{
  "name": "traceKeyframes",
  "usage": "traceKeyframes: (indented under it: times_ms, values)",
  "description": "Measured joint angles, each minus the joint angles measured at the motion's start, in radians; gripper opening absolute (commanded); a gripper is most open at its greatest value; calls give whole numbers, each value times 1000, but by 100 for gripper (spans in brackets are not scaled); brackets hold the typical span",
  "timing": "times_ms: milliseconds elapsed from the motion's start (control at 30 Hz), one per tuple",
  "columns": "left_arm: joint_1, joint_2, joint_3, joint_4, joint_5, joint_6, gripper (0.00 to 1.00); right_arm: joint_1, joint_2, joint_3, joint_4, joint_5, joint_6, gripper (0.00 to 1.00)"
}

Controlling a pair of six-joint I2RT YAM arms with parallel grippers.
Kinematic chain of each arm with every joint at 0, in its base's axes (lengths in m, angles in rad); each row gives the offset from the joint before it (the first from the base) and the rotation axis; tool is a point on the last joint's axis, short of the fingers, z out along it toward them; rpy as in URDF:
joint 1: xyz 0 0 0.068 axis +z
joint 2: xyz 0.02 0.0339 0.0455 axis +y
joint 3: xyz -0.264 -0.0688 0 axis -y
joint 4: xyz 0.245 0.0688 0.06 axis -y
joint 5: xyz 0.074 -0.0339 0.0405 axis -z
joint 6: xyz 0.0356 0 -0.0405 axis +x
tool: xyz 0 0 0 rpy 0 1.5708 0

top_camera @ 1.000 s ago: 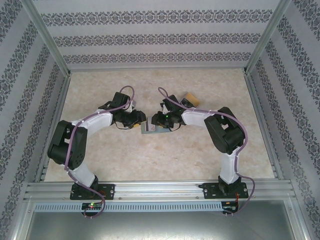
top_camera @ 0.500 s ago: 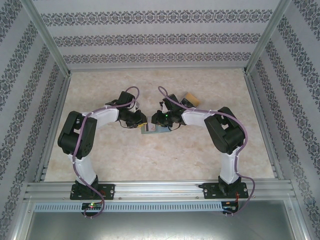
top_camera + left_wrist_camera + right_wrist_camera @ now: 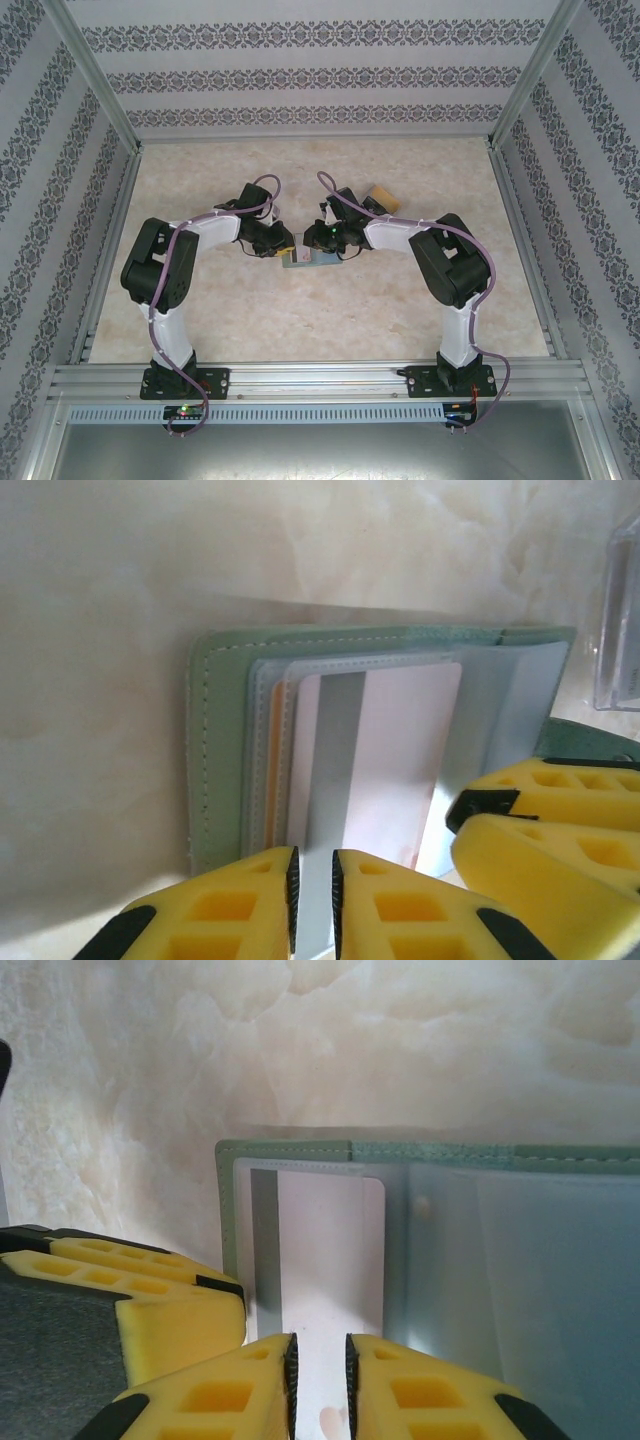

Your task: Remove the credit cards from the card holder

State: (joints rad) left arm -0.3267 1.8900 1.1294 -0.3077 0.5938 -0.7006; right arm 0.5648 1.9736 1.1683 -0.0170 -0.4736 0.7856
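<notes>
**Both arms close in on the open card holder, cards still inside**

Seen from above, two robot arms meet over a small grey-green card holder (image 3: 305,260) lying open near the middle of the marble-patterned worktop (image 3: 300,330). Over the last second the left arm (image 3: 190,245) has folded inward, its elbow swinging toward the centre and its tip edging up to the holder. The right arm (image 3: 420,240) has hardly moved.

In the left wrist view, the left jaws are drawn almost together with only a thin slit between them. They sit at the near edge of a pinkish credit card (image 3: 390,760) with a grey stripe, which lies in its slot. An orange card edge (image 3: 272,780) peeks out beside it. The right jaws, likewise nearly pressed together, sit just beside them at the holder's near edge.

Whether either pair actually pinches anything cannot be told. The pull seems about to begin, and no card looks free yet.
</notes>
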Motion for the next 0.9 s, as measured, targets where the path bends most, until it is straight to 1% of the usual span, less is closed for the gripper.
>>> traceKeyframes:
  times_ms: [100, 167, 400, 600, 900]
  values:
    - [0, 2, 1, 0, 0, 0, 19, 0, 0, -3, 3, 0, 0, 23]
    - [0, 3, 1, 0, 1, 0, 16, 0, 0, -6, 4, 0, 0, 23]
    - [0, 11, 1, 1, 8, 0, 16, 0, 0, -8, 7, 0, 0, 19]
    - [0, 13, 1, 1, 5, 0, 13, -6, 0, -18, 16, 2, 1, 19]
    - [0, 13, 1, 0, 5, 0, 12, -19, 0, -52, 29, 16, 1, 19]
